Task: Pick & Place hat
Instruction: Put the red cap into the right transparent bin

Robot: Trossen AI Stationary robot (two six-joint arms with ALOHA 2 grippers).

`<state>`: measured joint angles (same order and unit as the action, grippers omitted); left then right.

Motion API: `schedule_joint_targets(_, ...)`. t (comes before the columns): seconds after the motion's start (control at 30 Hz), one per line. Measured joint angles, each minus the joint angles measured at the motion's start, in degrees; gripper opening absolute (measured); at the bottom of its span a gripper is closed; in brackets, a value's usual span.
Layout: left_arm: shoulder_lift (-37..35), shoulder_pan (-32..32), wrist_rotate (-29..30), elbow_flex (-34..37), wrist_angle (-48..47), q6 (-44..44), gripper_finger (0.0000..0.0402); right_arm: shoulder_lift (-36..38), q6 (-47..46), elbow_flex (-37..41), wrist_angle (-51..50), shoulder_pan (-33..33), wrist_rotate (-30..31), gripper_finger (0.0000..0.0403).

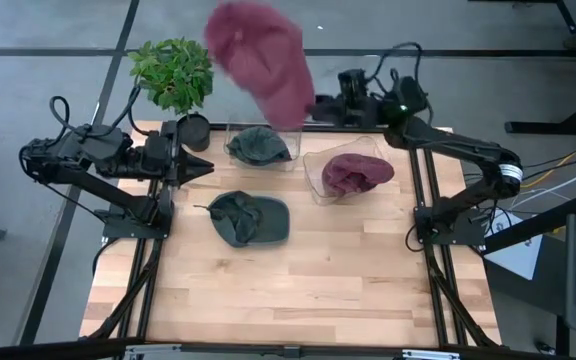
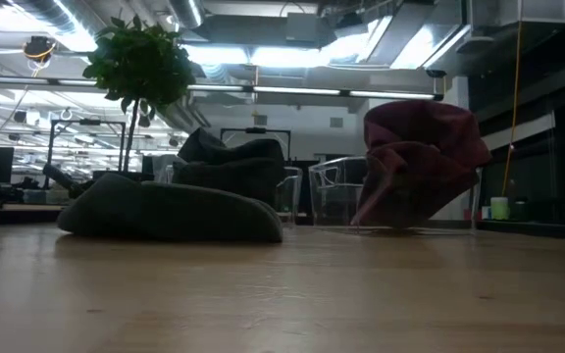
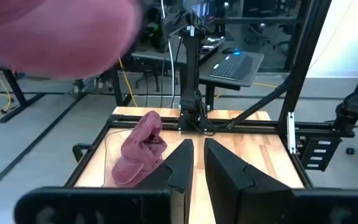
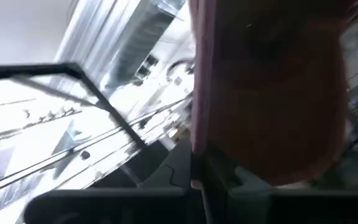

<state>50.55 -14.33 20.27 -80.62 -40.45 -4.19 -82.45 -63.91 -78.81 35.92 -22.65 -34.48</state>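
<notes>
Tabletop (image 1: 298, 290), one.
Arms, two: right gripper (image 1: 320, 106) raised at the far edge, jaws clamped on a maroon hat (image 1: 260, 58) lifted high in transport, next calling for passing to the left gripper; left gripper (image 1: 206, 168) idle at left, jaws nearly closed, empty.
Clear bins (image 1: 313, 170), two.
Hats, four: two maroon, two green (image 1: 250, 218).
Potted plant (image 1: 173, 75), one.

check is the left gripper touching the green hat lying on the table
Apart. The high view shows bare wood between the left gripper and the green hat.
</notes>
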Motion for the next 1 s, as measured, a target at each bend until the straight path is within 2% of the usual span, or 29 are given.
schedule_joint_targets(0.13, -0.04, 0.0, 0.22, 0.0, 0.0, -0.02, 0.0037, -0.07, 0.74, 0.22, 10.65, -0.05, -5.79, 0.0014)
schedule_joint_targets(0.2, -0.04, 0.0, 0.26, 0.0, 0.02, 0.02, 0.0036, 1.09, 0.65, -0.08, 10.74, 0.16, -6.25, 0.0014)
schedule_joint_targets(0.3, -0.02, 0.0, 1.75, 0.0, 1.37, 0.01, 0.0033, 1.09, 0.87, -0.09, 8.34, -0.25, -6.63, 0.0014)
schedule_joint_targets(0.4, 0.02, 0.0, 3.19, 0.0, 7.06, 2.77, 0.0033, 0.37, 3.3, 0.22, 2.48, -0.28, -10.18, 0.0014)
schedule_joint_targets(0.57, 1.12, 0.07, 7.07, -0.02, 21.21, 10.16, 0.0041, 0.91, 11.89, 0.02, -7.78, 1.6, -16.26, 0.0014)
schedule_joint_targets(0.63, 1.87, 0.07, 9.08, -0.02, 23.08, 11.79, 0.0049, 0.82, 16.17, 0.02, -11.92, 2.64, -18.7, 0.0014)
schedule_joint_targets(0.7, 2.79, 0.28, 10.72, -0.02, 22.51, 12.03, 0.0063, 0.56, 20.07, 0.09, -15.65, 3.79, -20.88, 0.0014)
schedule_joint_targets(0.8, 4.64, 1.33, 11.45, -0.02, 21.81, 7.35, 0.0095, 0.65, 23.61, 0.11, -18.59, 5.4, -24.36, 0.0014)
schedule_joint_targets(1.0, 6.33, 4.69, 5.87, -0.02, 16.5, -6.03, 0.0186, 0.67, 30.95, 0.09, -27.4, 7.15, -26.92, 0.0014)
